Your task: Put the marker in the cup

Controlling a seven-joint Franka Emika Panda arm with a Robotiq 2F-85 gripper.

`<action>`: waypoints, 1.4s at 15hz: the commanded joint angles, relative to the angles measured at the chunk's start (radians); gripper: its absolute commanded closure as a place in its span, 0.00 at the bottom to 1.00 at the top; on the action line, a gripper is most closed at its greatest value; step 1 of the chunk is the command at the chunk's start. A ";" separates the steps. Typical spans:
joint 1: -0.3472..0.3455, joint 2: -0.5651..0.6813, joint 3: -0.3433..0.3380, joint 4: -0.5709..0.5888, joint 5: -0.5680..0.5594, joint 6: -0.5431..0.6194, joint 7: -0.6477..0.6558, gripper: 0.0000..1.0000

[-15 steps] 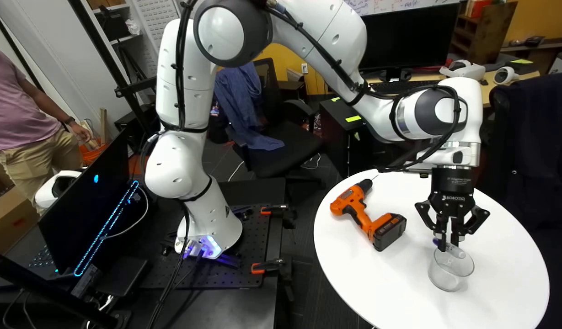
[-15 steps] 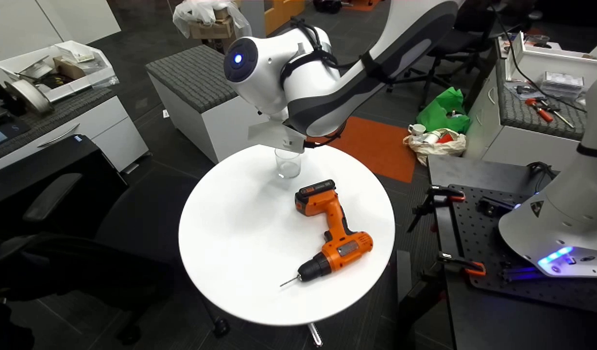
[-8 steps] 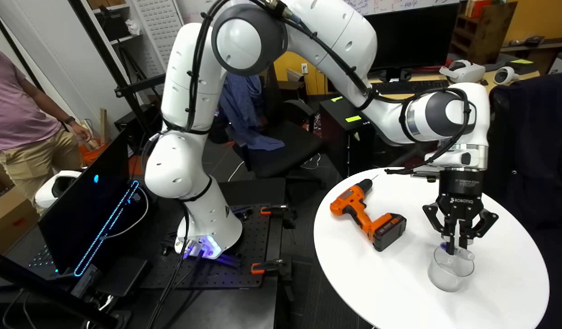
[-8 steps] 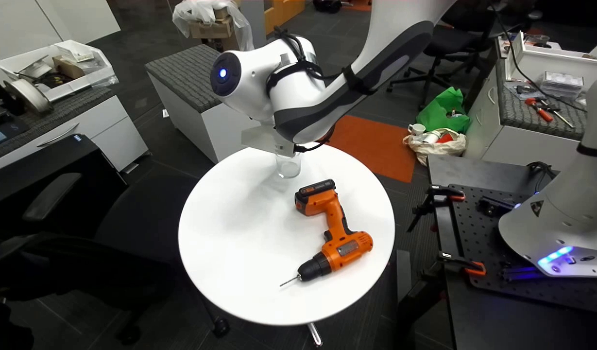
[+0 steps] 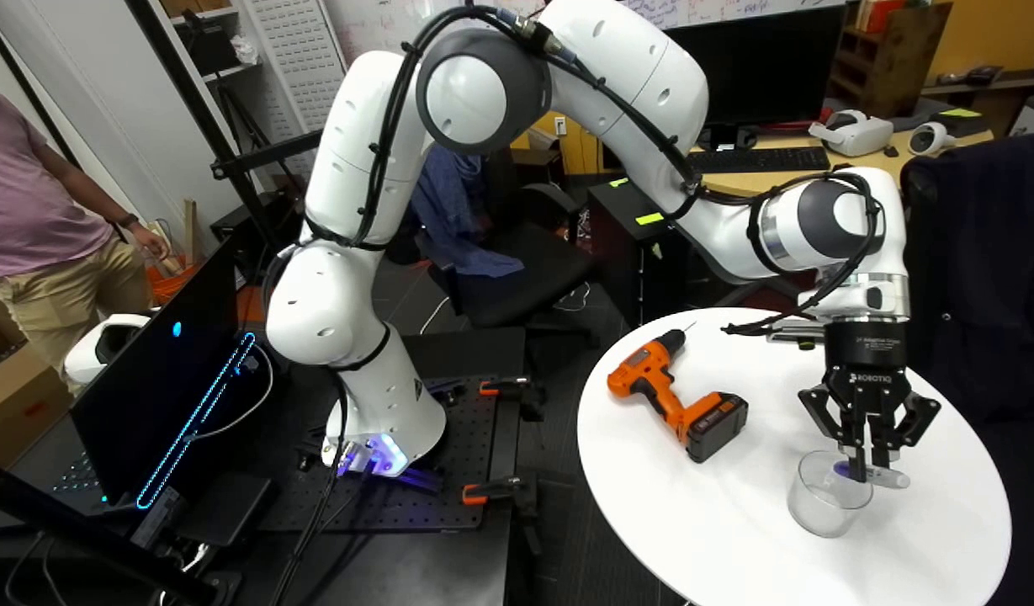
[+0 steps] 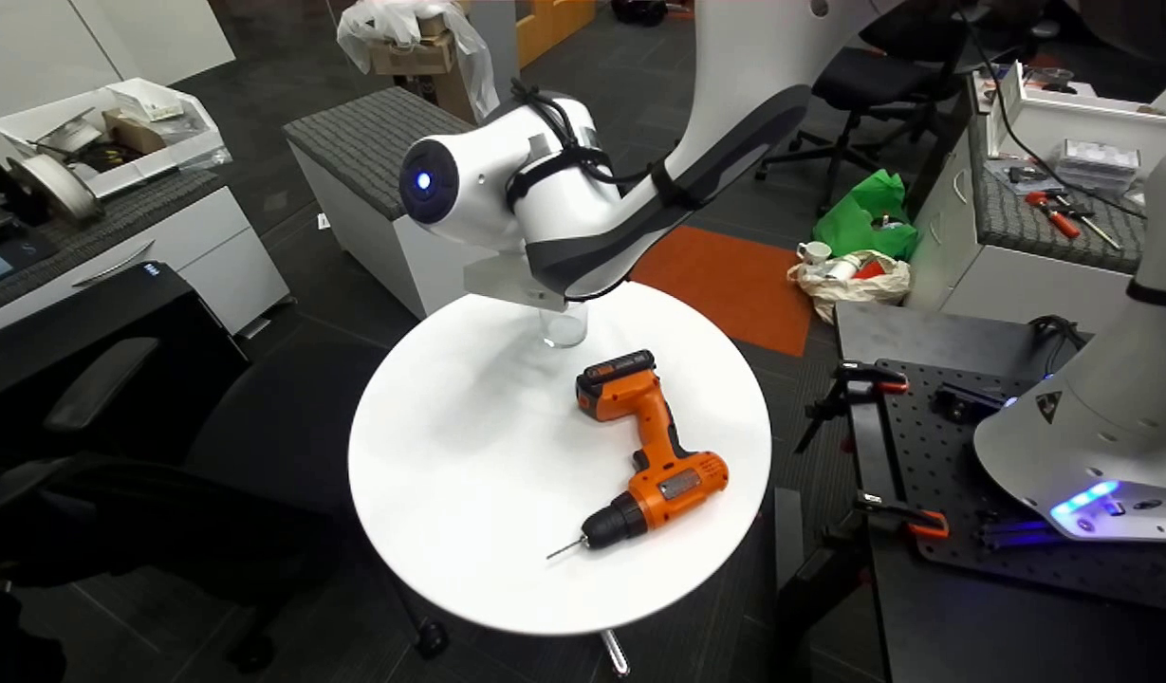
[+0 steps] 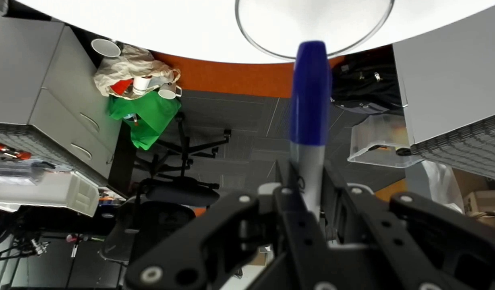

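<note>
My gripper [image 5: 868,473] is shut on the marker [image 5: 893,478] above the table, well above the cup's rim, at the cup's far right side. The marker lies roughly level, with its whitish end sticking out right beyond the cup and its blue-purple end toward the cup. In the wrist view the marker's blue-purple end [image 7: 310,96] points toward the clear cup [image 7: 279,24] and overlaps its rim. The cup stands upright on the table in both exterior views [image 5: 824,509] [image 6: 564,329], with nothing seen inside. The arm hides the gripper and marker in an exterior view.
An orange-and-black drill [image 5: 676,402] lies on the round white table [image 5: 651,522], nearer the robot base than the cup. It also shows in an exterior view [image 6: 654,446]. The cup stands close to the table's edge.
The gripper has moved away from the robot base, carrying the marker from over the cup to its far side. The cup and drill have not moved.
</note>
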 commanded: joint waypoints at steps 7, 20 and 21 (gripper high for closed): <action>-0.039 0.086 0.052 0.094 -0.055 0.008 -0.010 0.95; -0.055 0.151 0.096 0.128 -0.022 0.010 -0.049 0.95; -0.054 0.152 0.097 0.128 -0.020 0.010 -0.051 0.95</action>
